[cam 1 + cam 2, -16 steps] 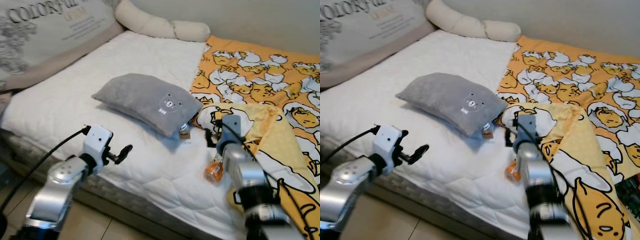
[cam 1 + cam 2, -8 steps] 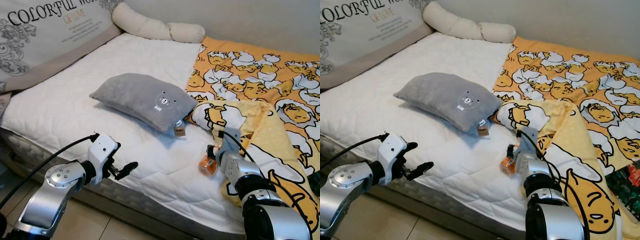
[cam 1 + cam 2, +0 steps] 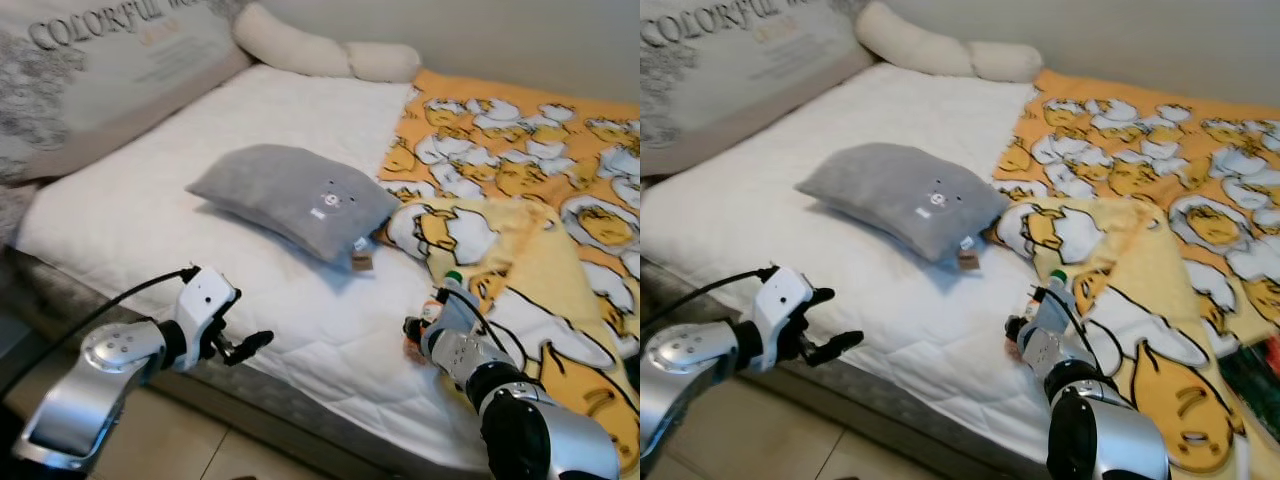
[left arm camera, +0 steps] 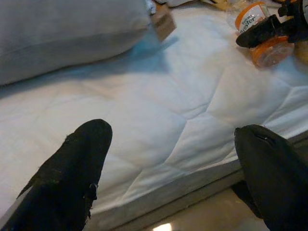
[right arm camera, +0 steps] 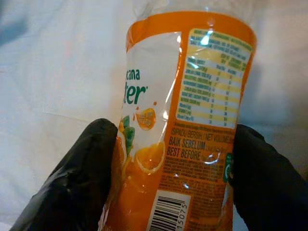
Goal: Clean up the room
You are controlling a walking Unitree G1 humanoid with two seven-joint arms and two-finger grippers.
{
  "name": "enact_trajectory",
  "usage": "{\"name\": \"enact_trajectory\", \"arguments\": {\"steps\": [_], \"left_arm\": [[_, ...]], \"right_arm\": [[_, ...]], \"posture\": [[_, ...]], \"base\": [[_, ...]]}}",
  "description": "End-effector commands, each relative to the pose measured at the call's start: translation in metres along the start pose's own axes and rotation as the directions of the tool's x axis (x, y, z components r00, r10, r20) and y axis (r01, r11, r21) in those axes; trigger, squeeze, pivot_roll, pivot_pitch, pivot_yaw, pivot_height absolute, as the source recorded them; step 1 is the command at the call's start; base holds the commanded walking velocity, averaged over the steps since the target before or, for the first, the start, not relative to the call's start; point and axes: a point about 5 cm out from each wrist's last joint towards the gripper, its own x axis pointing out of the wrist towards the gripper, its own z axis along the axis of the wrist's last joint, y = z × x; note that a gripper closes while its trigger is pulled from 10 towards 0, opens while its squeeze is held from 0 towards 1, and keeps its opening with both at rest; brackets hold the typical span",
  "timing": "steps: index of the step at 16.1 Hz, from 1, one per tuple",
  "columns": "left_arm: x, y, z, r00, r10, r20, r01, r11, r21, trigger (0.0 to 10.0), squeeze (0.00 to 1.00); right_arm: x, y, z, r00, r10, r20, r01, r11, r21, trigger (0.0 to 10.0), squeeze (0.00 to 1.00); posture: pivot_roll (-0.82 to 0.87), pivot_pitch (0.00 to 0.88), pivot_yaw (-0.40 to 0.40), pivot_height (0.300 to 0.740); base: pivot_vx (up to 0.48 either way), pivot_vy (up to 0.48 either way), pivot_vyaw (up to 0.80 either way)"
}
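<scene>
"BEST BEFORE" on bottle (image 5: 185,120), "COLORFUL" on cushion (image 3: 90,60)

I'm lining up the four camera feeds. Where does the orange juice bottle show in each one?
Left eye: orange juice bottle at right claw, low, right of centre.
Right eye: low centre.
Left wrist: upper right corner.
Right wrist: centre, between black fingers.
Shared landmark: white mattress.

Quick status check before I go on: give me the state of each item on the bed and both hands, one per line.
Orange bottle: lying on the mattress, between the right hand's fingers.
Right hand: closed around the bottle.
Left hand: open, holding nothing, at the bed's edge.
Grey pillow: lying flat on the mattress, tag showing.
Yellow blanket: spread out, near corner folded back.
Long cream cushion: lying along the wall.
</scene>
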Motion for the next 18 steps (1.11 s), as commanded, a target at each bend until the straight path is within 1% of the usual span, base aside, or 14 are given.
{"name": "enact_trajectory", "arguments": {"steps": [1,2,3,6,8,10,11,12,13,14,15,16,17,18], "left_arm": [[-0.001,-0.004,0.001,1.0,-0.021,-0.004,0.021,1.0,0.002,10.0,0.0],[-0.002,-0.005,0.001,1.0,-0.02,-0.003,0.02,1.0,-0.007,10.0,0.0],[-0.002,-0.007,0.0,1.0,-0.024,-0.002,0.024,1.0,-0.019,10.0,0.0],[0.002,-0.013,-0.005,0.998,-0.055,-0.001,0.055,0.997,-0.051,10.0,0.0],[0.005,-0.013,-0.01,0.999,-0.05,-0.006,0.05,0.997,-0.058,10.0,0.0],[0.008,-0.011,-0.008,1.0,-0.028,0.006,0.028,0.997,-0.066,10.0,0.0],[0.011,-0.009,-0.006,1.0,0.002,0.023,0.0,0.997,-0.079,10.0,0.0],[0.012,-0.01,-0.007,0.999,0.012,0.033,-0.009,0.995,-0.098,10.0,0.0],[0.013,-0.013,-0.007,0.999,0.014,0.038,-0.01,0.994,-0.108,10.0,0.0],[0.016,-0.02,-0.006,0.999,0.004,0.05,0.002,0.993,-0.12,10.0,0.0],[0.017,-0.023,-0.006,0.999,0.0,0.054,0.007,0.992,-0.124,10.0,0.0],[0.02,-0.03,-0.004,0.997,-0.012,0.071,0.022,0.99,-0.14,10.0,0.0],[0.023,-0.033,-0.003,0.997,-0.01,0.077,0.021,0.989,-0.147,10.0,0.0],[0.026,-0.034,-0.002,0.997,0.003,0.08,0.009,0.989,-0.149,10.0,0.0]], "right_arm": [[-0.001,0.004,0.005,1.0,0.009,0.02,-0.009,1.0,-0.001,0.0,0.0],[-0.001,0.005,0.007,1.0,0.016,0.027,-0.016,1.0,-0.008,0.0,0.0],[-0.001,0.006,0.009,0.999,0.025,0.041,-0.023,0.999,-0.048,0.0,0.0],[-0.002,0.007,0.017,0.995,0.058,0.085,-0.049,0.994,-0.099,0.0,0.0],[-0.002,0.007,0.017,0.994,0.069,0.09,-0.06,0.993,-0.101,0.0,0.0],[-0.002,0.007,0.019,0.991,0.093,0.1,-0.082,0.991,-0.108,0.0,0.0],[-0.003,0.005,0.023,0.986,0.113,0.119,-0.099,0.988,-0.123,0.0,0.0],[-0.003,0.005,0.026,0.983,0.129,0.132,-0.112,0.985,-0.129,0.0,0.0],[-0.004,0.003,0.029,0.981,0.129,0.142,-0.108,0.984,-0.142,0.0,0.0],[-0.004,-0.004,0.03,0.982,0.103,0.158,-0.079,0.986,-0.149,0.0,0.0],[-0.004,-0.007,0.029,0.983,0.088,0.161,-0.066,0.988,-0.141,0.0,0.0],[-0.007,-0.014,0.034,0.973,0.062,0.223,-0.049,0.997,-0.062,0.0,0.0],[-0.012,-0.018,0.041,0.952,0.059,0.299,-0.059,0.998,-0.009,0.0,0.0],[-0.019,-0.019,0.048,0.929,0.073,0.363,-0.081,0.997,0.006,0.0,0.0]], "posture": [[0.22,0.0,-0.012,0.74],[0.22,0.0,-0.016,0.74],[0.21,0.0,-0.02,0.74],[0.19,0.0,-0.03,0.74],[0.17,0.0,-0.034,0.74],[0.18,0.0,-0.065,0.74],[0.16,0.0,-0.075,0.74],[0.15,0.0,-0.064,0.74],[0.14,0.0,-0.057,0.74],[0.11,0.0,-0.049,0.74],[0.11,0.0,-0.049,0.74],[0.08,0.0,-0.035,0.74],[0.08,0.0,-0.035,0.74],[0.07,0.0,-0.041,0.74]], "base": [[0.0,0.0,0.0],[0.0,0.0,0.0],[0.0,0.0,0.0],[0.0,0.0,0.0],[0.0,0.0,0.0],[0.0,0.0,0.0],[0.0,0.0,0.0],[0.0,0.0,0.0],[0.0,0.0,0.0],[0.0,0.0,0.0],[0.0,0.0,0.0],[0.0,0.0,0.0],[0.0,0.0,0.0],[0.0,0.0,0.0]]}}
